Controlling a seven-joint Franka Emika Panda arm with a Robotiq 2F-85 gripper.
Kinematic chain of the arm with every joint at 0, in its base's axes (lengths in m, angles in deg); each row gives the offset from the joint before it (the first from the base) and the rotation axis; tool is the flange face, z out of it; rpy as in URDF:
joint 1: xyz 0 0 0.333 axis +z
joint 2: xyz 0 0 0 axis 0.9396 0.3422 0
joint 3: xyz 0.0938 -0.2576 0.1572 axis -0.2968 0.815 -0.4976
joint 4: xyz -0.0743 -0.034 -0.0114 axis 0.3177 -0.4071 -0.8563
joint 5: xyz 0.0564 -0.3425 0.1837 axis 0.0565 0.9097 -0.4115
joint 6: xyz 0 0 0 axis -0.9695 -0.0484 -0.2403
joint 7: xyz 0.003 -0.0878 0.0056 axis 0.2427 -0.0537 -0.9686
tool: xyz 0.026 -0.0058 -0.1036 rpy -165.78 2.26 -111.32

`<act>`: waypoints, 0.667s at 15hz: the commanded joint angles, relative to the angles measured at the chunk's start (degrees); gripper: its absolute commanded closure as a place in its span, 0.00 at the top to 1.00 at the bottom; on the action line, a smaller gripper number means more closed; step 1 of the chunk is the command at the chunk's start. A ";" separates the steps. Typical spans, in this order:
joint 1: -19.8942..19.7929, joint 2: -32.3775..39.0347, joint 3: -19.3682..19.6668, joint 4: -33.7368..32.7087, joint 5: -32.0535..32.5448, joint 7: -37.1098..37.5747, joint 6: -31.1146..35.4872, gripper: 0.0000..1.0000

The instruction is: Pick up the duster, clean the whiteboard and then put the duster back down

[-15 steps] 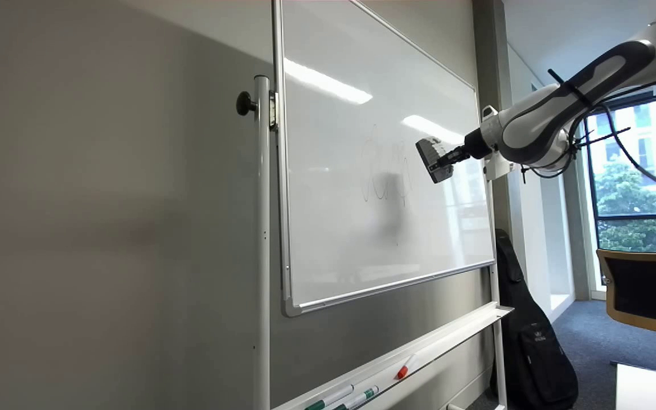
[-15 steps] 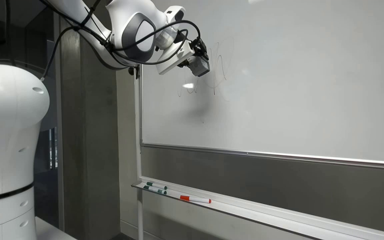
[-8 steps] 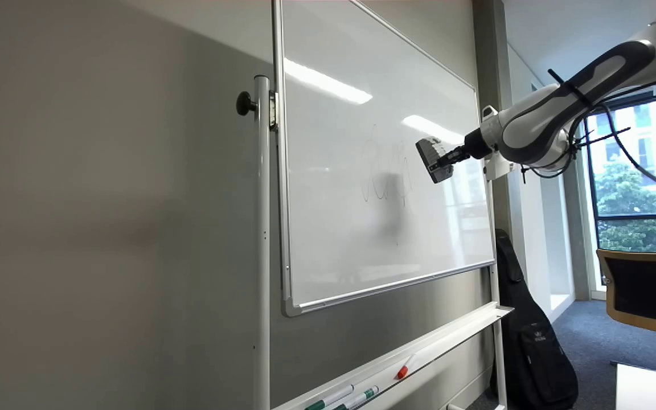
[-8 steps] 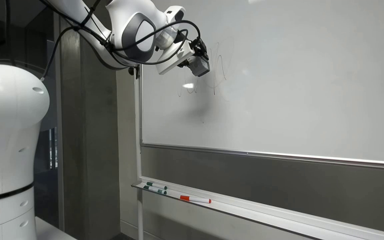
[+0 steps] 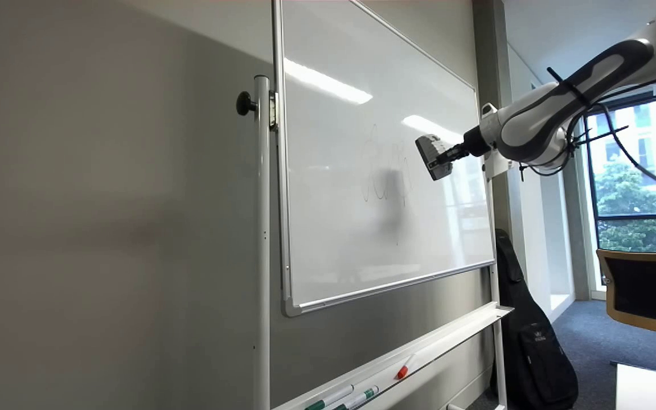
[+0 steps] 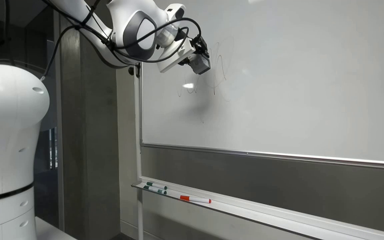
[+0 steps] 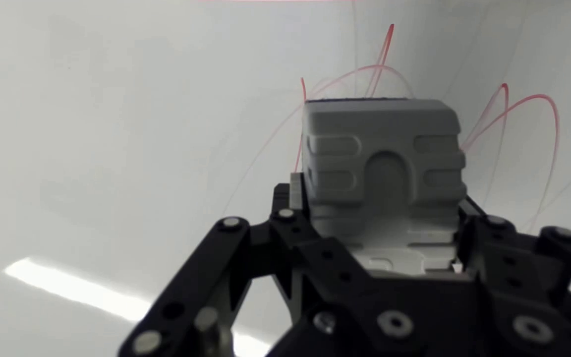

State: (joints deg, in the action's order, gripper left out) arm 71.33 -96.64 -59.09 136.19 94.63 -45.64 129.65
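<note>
Reader: Where is the duster (image 7: 387, 173)?

Describer: In the hand (image 7: 382, 198), which grips it by its two sides, raised in front of the whiteboard (image 6: 295, 93). It is a grey block with a grooved back; its dark wiping face points toward the surface. A soft shadow (image 5: 393, 196) falls lower, apart from it, so contact seems unlikely.

Reader: What needs wiping?

Describer: Thin red strokes (image 7: 556, 124), some faint, spread around the duster in the wrist view. The present step appears to be erasing them.

Reader: How is that done well?

Describer: Best, probably, to lay the dark face flat before sliding, since a tilted edge would skip ink. Even, moderate pressure suits; a hard shove could twist the block in the grip. Overlapping passes should include the stray mark (image 6: 203, 122) below the strokes.

Reader: And farther out?

Describer: A marker tray (image 6: 262, 216) under the whiteboard carries a red-capped marker (image 6: 195, 199) and two green-capped markers (image 6: 155, 190); the duster could later go beside them.
</note>
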 commanded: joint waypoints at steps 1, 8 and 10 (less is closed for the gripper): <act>1.62 1.89 0.29 -3.43 -0.88 0.06 0.00 0.38; 7.99 6.18 1.97 -12.64 -6.41 5.32 -0.01 0.38; 9.26 8.58 2.46 -14.88 -7.92 6.59 -0.02 0.38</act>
State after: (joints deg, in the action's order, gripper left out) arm 78.13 -92.58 -57.91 125.99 89.07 -41.15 129.63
